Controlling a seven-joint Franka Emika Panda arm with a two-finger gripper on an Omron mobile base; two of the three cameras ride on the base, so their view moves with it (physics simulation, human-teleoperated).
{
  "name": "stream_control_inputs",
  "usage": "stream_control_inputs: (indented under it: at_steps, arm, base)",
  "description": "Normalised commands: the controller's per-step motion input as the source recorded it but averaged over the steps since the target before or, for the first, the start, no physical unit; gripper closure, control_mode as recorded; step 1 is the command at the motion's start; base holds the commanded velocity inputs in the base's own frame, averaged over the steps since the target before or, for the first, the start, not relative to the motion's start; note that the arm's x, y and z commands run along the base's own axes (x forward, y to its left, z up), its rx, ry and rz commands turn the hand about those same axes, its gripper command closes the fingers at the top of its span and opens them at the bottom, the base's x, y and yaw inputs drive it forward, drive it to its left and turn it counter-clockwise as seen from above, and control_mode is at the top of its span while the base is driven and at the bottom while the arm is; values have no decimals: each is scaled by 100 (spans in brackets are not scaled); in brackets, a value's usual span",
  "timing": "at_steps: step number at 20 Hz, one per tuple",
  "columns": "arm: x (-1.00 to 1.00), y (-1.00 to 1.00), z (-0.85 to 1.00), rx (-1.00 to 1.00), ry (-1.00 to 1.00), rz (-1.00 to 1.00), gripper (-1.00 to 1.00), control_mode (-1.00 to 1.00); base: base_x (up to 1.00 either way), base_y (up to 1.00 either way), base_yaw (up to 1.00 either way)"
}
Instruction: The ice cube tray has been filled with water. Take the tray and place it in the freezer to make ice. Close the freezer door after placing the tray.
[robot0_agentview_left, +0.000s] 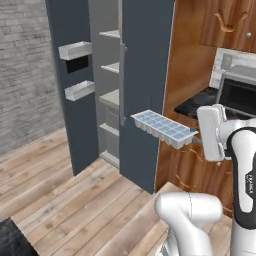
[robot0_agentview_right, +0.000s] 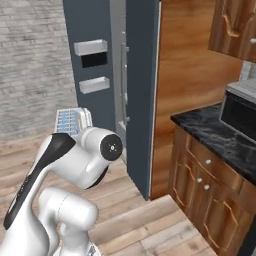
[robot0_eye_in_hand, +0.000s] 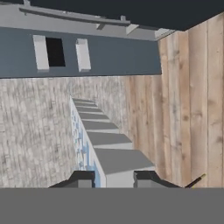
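Observation:
The ice cube tray (robot0_agentview_left: 162, 127) is white with two rows of cells of pale-blue water (robot0_agentview_left: 156, 121). It hangs level in the air in front of the fridge's closed right door, held by its right end. My gripper (robot0_agentview_left: 196, 138) is shut on that end. In the hand view the tray (robot0_eye_in_hand: 101, 135) runs away from between my gripper's (robot0_eye_in_hand: 113, 179) fingertips (robot0_eye_in_hand: 83, 177). The freezer (robot0_agentview_left: 111, 65) stands open to the left of the tray, its light grey shelves showing. The freezer door (robot0_agentview_left: 75, 105) is swung wide to the left, with two grey bins on its inner face. In the right base view my arm hides only the near end and right edge of the tray (robot0_agentview_right: 67, 120).
The fridge's closed slate-blue door (robot0_agentview_left: 142, 75) stands right behind the tray. Brown wooden panels and cabinets (robot0_agentview_right: 200, 180), a black counter (robot0_agentview_right: 215, 132) and a microwave (robot0_agentview_right: 240, 112) lie to the right. A brick wall (robot0_agentview_left: 25, 75) lies to the left, with open wooden floor (robot0_agentview_left: 75, 200) before the freezer.

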Motion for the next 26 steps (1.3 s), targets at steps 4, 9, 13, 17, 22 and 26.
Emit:
stream_control_inputs:
  at_steps: [4,9,13,17,22,26]
  arm:
    - [0,0,0,0,0,0,100,100]
    - [0,0,0,0,0,0,100,100]
    - [0,0,0,0,0,0,100,100]
    - [0,0,0,0,0,0,100,100]
    - [0,0,0,0,0,0,100,100]
    - [0,0,0,0,0,0,100,100]
  base:
    - [84,0,23]
    - [61,0,6]
    - [53,1,-5]
    - [41,16,-23]
    - [46,29,-32]
    - [52,47,-34]
